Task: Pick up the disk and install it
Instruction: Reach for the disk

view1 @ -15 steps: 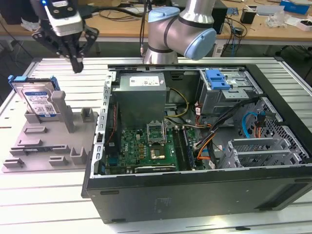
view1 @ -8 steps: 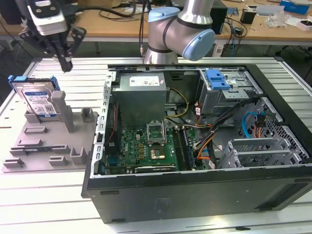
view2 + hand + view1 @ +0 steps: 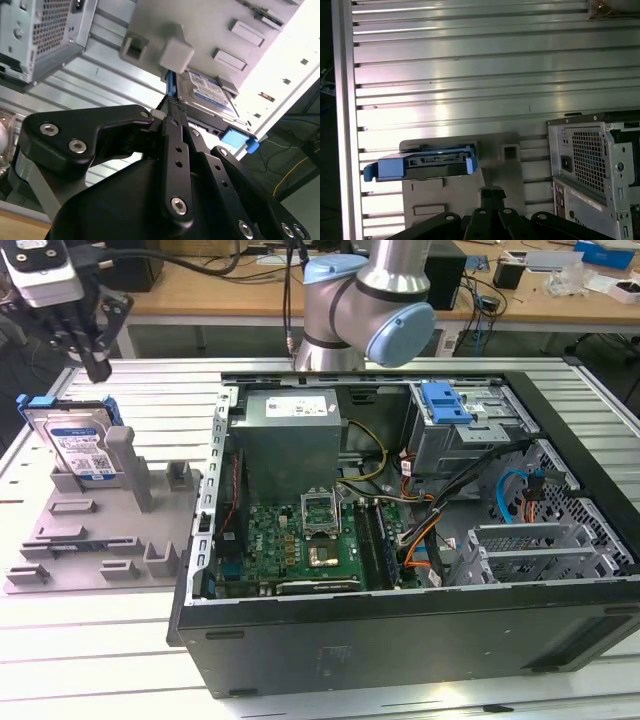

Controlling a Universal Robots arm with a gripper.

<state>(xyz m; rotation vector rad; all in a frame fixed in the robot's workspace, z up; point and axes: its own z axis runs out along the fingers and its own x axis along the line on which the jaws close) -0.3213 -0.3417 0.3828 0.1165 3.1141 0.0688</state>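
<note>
Disk (image 3: pixel 82 445) stands on edge in the grey fixture plate (image 3: pixel 90 540) on the desk (image 3: pixel 100 660), at the exterior view's left, beside the open computer case (image 3: pixel 400 640). The gripper (image 3: pixel 97 365) hangs just above it, with its fingers (image 3: pixel 487 200) pressed together and holding nothing.

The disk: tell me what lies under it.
The disk stands on edge in the grey fixture plate, which lies on the ribbed metal table. Its lower edge is hidden in the plate's slot, so how it is seated cannot be seen.
</note>
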